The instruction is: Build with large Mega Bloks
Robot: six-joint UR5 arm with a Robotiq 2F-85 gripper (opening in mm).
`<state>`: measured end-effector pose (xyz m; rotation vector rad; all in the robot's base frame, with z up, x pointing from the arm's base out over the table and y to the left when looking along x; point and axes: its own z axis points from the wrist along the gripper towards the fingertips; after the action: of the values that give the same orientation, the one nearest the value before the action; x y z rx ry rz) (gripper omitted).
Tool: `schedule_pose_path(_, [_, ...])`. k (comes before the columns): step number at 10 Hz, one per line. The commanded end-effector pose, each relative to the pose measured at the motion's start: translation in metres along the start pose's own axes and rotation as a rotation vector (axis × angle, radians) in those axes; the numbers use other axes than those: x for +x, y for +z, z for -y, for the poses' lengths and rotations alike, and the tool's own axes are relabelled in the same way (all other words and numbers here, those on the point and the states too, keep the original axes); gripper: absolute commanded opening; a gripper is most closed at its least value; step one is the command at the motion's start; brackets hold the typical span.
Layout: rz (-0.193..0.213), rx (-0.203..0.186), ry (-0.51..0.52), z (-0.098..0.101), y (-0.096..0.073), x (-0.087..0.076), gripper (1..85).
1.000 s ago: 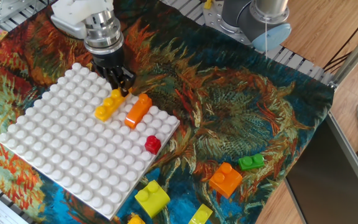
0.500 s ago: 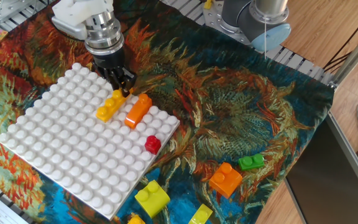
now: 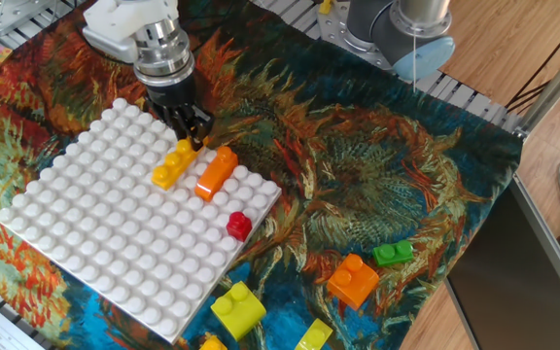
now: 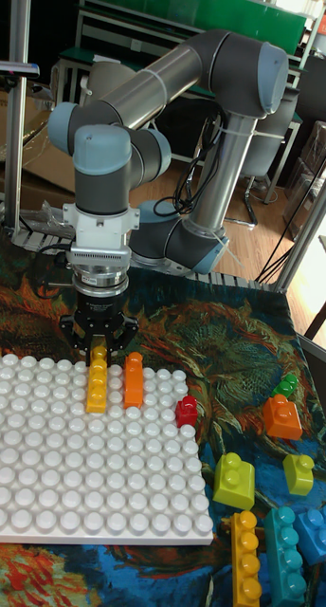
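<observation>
Fixed view, pincer: hovering low at the far end of the yellow bar [image 3: 172, 163]; my gripper [image 3: 192, 135] has its dark fingers straddling that end stud, but from this angle I cannot tell whether they pinch it or stand a touch off
Fixed view, bricks placed: yellow bar lies on the white baseplate [image 3: 86, 243], orange bar [image 3: 216, 172] just beside it and near parallel; red cube [image 3: 238, 226] sits near the plate's right edge
Fixed view, spare bricks: orange block [image 3: 354, 279] and green brick [image 3: 393, 254] lie on the cloth, well apart from the plate; lime block [image 3: 238, 308] rests near the plate's front corner
Tall fixed view, pincer: fingers spread either side of the yellow bar's [image 4: 97, 379] far stud, gripper [image 4: 99, 342] square above it; contact not certain, looks close
Tall fixed view, doing it well: I judge the step is seating this bar; keep the wrist vertical; press straight down so all studs lock, no sideways drag toward the orange bar [image 4: 133, 377]; lift straight off afterwards
Surface: painted-flower cloth [image 3: 358, 175] covers the table; soft, may let the plate slide
Room: metal frame posts, office chairs behind the arm
</observation>
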<state>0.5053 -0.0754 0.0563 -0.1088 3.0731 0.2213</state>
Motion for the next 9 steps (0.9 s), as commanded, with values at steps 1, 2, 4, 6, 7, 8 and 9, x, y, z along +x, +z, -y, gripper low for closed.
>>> schedule_pose_path(1, [0.006,-0.008,0.005,-0.0033,0.0006,-0.003,1.3])
schedule_pose_path(2, [0.006,-0.01,0.003,-0.0039,0.0004,-0.0031,1.3])
schedule_pose_path(4, [0.009,-0.012,0.0,-0.0043,0.0016,-0.0045,1.3])
schedule_pose_path(6, [0.008,-0.013,-0.001,-0.0034,0.0026,-0.0037,1.3])
schedule_pose_path(7, [0.008,-0.014,-0.004,-0.0028,0.0042,-0.0034,1.3])
schedule_pose_path(8, [0.007,-0.014,-0.006,-0.0025,0.0052,-0.003,1.3])
schedule_pose_path(9, [0.005,-0.013,-0.007,-0.0021,0.0058,-0.0026,1.3])
